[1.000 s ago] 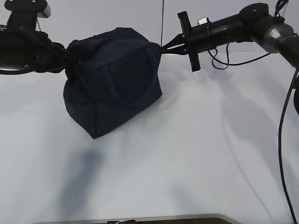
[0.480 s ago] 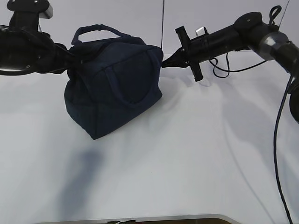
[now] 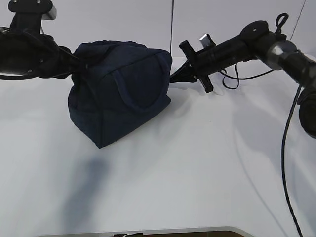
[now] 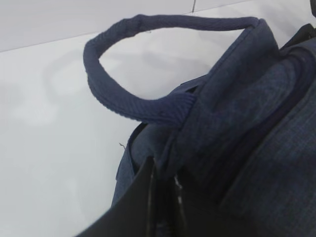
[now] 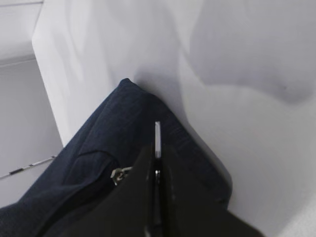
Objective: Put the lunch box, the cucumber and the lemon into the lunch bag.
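Table [image 3: 207, 168]: white, flat; carries the lunch bag toward its rear left. Lunch box, cucumber and lemon are not visible in any view.
Lunch bag [image 3: 121, 91]: large boxy navy fabric bag, resting tilted on 1 lower edge. Judged soft and collapsible; the walls will likely fold under load, so support it at 2 points.
Left gripper [image 4: 163, 197]: jaws closed, pinching bag fabric at the left end just below the handle root.
Right gripper [image 5: 156, 163]: jaws closed at the bag's right side, about midway down; whether any fabric is pinched cannot be told.
Handle loop [image 4: 148, 64]: ribbed webbing, arched clear of the bag top. Judged the firmest hold point.
Zipper pull [image 5: 118, 174]: small silver metal piece beside the right gripper, not held. Judged small and slippery; needs a fingertip pinch.
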Tool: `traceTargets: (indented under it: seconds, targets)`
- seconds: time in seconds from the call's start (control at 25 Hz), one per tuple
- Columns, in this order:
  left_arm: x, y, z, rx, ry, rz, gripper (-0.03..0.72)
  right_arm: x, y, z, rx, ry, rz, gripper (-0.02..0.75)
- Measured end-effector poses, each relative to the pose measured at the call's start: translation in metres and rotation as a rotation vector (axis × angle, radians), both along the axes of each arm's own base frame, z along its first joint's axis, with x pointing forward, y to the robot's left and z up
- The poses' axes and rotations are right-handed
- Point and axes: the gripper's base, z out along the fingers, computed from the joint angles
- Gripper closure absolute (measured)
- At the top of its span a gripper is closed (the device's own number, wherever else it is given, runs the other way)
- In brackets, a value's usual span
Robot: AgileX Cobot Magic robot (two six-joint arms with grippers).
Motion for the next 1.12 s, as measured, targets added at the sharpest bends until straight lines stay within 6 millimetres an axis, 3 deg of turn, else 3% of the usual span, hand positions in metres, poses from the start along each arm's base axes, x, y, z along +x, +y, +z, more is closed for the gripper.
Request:
traceTargets:
  seconds: [0.36,0.68,0.8,1.0,1.12]
  targets:
    - [0.000,0.000,0.000,0.000,0.000,0.000,0.701,-0.006,0.021,-0.009,-0.159,-0.092,0.120,0.733]
    - [0.000,0.000,0.000,-0.001,0.001,-0.002,0.701,-0.007,0.023,-0.008,-0.183,-0.128,0.149,0.733]
    - [0.000,0.000,0.000,-0.001,0.001,-0.002,0.701,-0.005,0.023,0.001,-0.208,-0.204,0.178,0.733]
    - [0.000,0.000,0.000,0.001,0.001,-0.003,0.701,0.000,0.020,0.036,-0.266,-0.438,0.241,0.729]
    - [0.000,0.000,0.000,0.003,0.000,-0.004,0.701,-0.001,0.020,0.055,-0.283,-0.545,0.271,0.654]
